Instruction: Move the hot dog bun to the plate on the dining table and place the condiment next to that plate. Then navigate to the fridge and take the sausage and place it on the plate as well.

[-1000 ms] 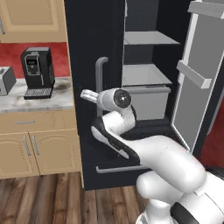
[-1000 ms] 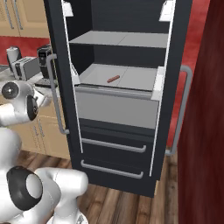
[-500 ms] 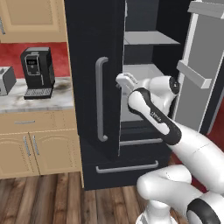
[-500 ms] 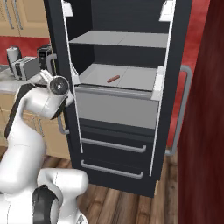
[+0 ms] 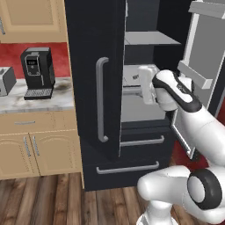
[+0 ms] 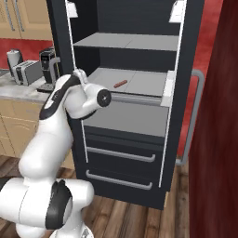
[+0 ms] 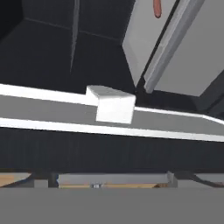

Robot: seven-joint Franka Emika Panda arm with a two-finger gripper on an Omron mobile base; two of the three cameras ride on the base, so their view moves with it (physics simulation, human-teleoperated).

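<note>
Left base view: I stand before the fridge (image 5: 94, 92), its right-hand door swung wide so the pale shelves are within my reach. My arm is raised to shelf height, the hand (image 5: 141, 83) pointing sideways at the inside of the left-hand door. The coffee machine (image 5: 38, 72) sits on the wall counter (image 5: 39, 102) to the left, well clear of my work.

Right base view: The sausage (image 6: 120, 84), a small reddish stick, lies alone on the middle shelf (image 6: 139, 83), about midway back and a little left of centre. My wrist hangs at the left front corner of the opening, so the sausage is near but apart from me, farther in and to the right. A toaster (image 6: 26, 72) stands on the counter beyond.

Hand view: The camera is rolled, so the shelf runs up at an angle; the sausage (image 7: 157, 8) peeks in at the top edge. My jaws stand fully apart and grip nothing. I judge this the approach: next I must reach deeper along the shelf to straddle it.
</note>
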